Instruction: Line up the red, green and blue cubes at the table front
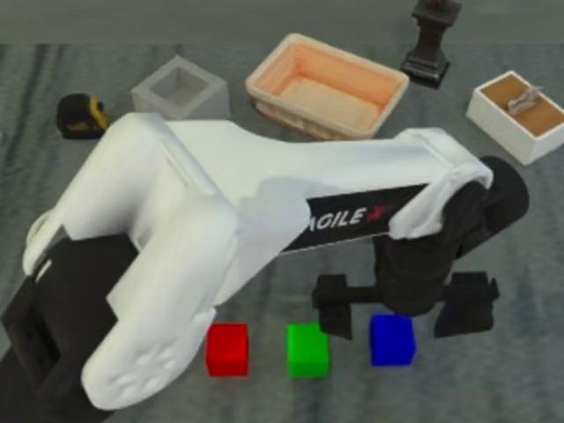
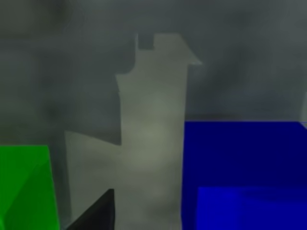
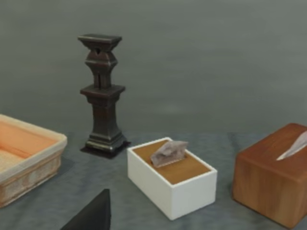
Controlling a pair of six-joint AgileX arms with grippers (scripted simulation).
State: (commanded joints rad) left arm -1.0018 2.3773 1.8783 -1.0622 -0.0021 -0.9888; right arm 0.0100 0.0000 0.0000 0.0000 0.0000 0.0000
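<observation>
Near the table (image 1: 511,352) front the red cube (image 1: 227,349), green cube (image 1: 307,349) and blue cube (image 1: 392,339) stand in a row, left to right, with small gaps between them. My left arm reaches across from the left. Its gripper (image 1: 401,315) hangs open just behind and over the blue cube, black fingers (image 1: 335,305) spread wide to either side of it. The left wrist view shows the blue cube (image 2: 244,167) close up, the green cube (image 2: 24,187) beside it and one dark fingertip (image 2: 98,213). My right arm is out of the top view.
Along the back stand a black-and-yellow tape measure (image 1: 81,115), a grey hollow box (image 1: 181,88), an orange-lined basket (image 1: 326,84), a dark pedestal (image 1: 432,44) and a white box (image 1: 520,110). A wooden tissue box (image 3: 271,177) appears in the right wrist view.
</observation>
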